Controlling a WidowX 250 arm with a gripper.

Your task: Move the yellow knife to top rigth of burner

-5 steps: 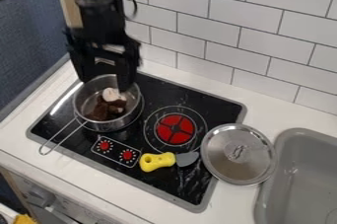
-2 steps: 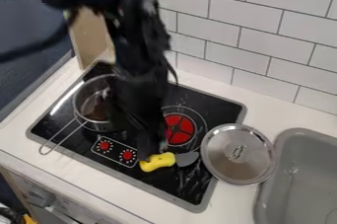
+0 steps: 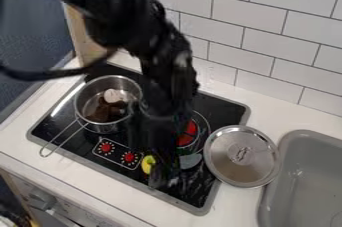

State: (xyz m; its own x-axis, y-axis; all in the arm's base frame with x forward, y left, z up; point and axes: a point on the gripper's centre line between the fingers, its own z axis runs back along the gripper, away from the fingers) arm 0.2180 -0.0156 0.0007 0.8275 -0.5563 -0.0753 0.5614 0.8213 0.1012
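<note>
The black robot arm (image 3: 167,66) comes in from the upper left and slants down over the stove top (image 3: 50,128), its pincer (image 3: 164,173) low over the yellow knife (image 3: 147,164). I cannot tell whether the pincer is apart, together or clamped on the knife. The knife lies on the near part of the stove top, its middle hidden by the pincer; a bit of yellow handle shows on the left and the grey blade on the right, just beside the metal lid (image 3: 234,171). The red burner (image 3: 191,130), partly covered by the arm, is behind the knife. To the left, a metal pot (image 3: 85,94) holds brown and white pieces, its wire handle pointing toward the front edge. Two red knobs (image 3: 105,147) sit between pot and knife. The lid overlaps the stove's right edge and the white tabletop (image 3: 267,113), near the grey sink (image 3: 307,135).
</note>
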